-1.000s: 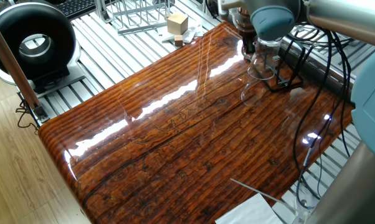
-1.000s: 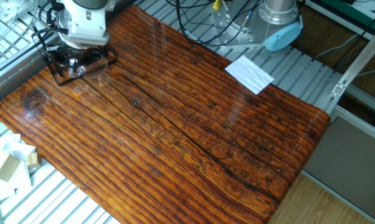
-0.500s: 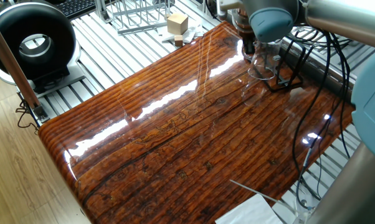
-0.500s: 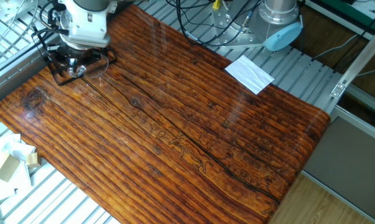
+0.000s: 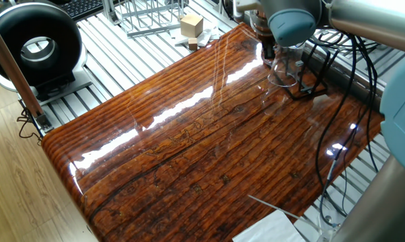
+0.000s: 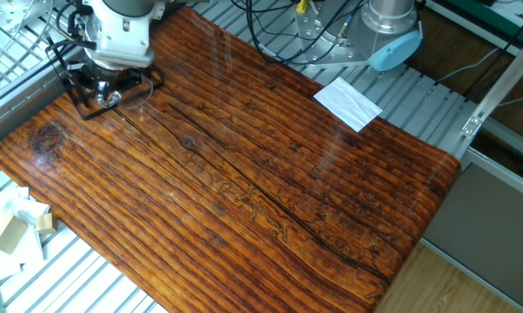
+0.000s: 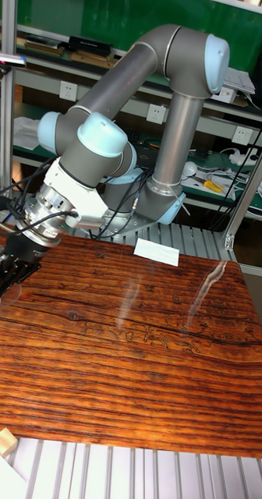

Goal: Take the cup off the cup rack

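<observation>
The gripper (image 5: 278,59) is hanging over a far corner of the glossy wooden worktop (image 5: 202,148), its fingers reaching down around the cup (image 5: 283,70), a clear glass mug sitting at the cup rack (image 5: 309,86); whether the fingers are pressing on the glass or standing off it cannot be told. From the other fixed view, the gripper (image 6: 103,87) is hiding most of the cup, and the black wire cup rack (image 6: 114,94) is showing beneath it at the worktop's edge. In the tall fixed view, the gripper (image 7: 8,269) is working at the picture's left border, with the grey and blue arm (image 7: 146,78) arching above. A white sheet of paper (image 6: 347,103) is lying near the arm's base, and a small wooden block (image 5: 191,25) is sitting on the slatted metal surface beyond the worktop.
</observation>
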Robot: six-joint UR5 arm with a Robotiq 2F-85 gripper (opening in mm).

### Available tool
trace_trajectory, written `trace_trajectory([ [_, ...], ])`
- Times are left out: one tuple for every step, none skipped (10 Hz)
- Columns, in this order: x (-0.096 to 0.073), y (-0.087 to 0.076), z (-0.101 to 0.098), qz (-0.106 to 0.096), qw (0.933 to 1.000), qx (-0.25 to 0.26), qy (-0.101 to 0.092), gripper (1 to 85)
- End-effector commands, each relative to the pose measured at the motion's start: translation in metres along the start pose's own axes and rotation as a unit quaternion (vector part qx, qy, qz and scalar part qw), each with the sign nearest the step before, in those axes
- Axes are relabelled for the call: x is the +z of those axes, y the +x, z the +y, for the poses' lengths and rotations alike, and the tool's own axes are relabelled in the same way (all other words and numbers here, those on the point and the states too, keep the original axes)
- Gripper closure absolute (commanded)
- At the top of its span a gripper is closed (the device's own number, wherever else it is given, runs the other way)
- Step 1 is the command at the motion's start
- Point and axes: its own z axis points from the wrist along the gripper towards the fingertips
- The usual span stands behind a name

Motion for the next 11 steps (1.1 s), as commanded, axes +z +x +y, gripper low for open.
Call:
trace_trajectory([
  [-0.0031, 0.0028, 0.0003, 0.005, 1.0000, 0.006, -0.002, 84.3],
  [-0.0036, 0.0028, 0.0003, 0.006, 1.0000, 0.005, -0.001, 84.3],
  [-0.0034, 0.0032, 0.0008, 0.008, 1.0000, 0.005, -0.002, 84.3],
  [-0.0036, 0.0032, 0.0015, 0.009, 0.9999, 0.005, -0.003, 84.3],
  [-0.0041, 0.0034, 0.0026, 0.010, 0.9999, 0.006, -0.005, 84.3],
  [-0.0050, 0.0038, 0.0034, 0.013, 0.9999, 0.006, -0.006, 84.3],
  [-0.0058, 0.0043, 0.0025, 0.015, 0.9999, 0.005, -0.003, 84.3],
  [-0.0068, 0.0037, 0.0030, 0.016, 0.9999, 0.005, -0.004, 84.3],
  [-0.0080, 0.0036, 0.0028, 0.018, 0.9998, 0.006, -0.003, 84.3],
  [-0.0088, 0.0037, 0.0016, 0.020, 0.9998, 0.005, 0.000, 84.3],
  [-0.0097, 0.0041, -0.0012, 0.021, 0.9998, 0.004, 0.005, 84.3],
])
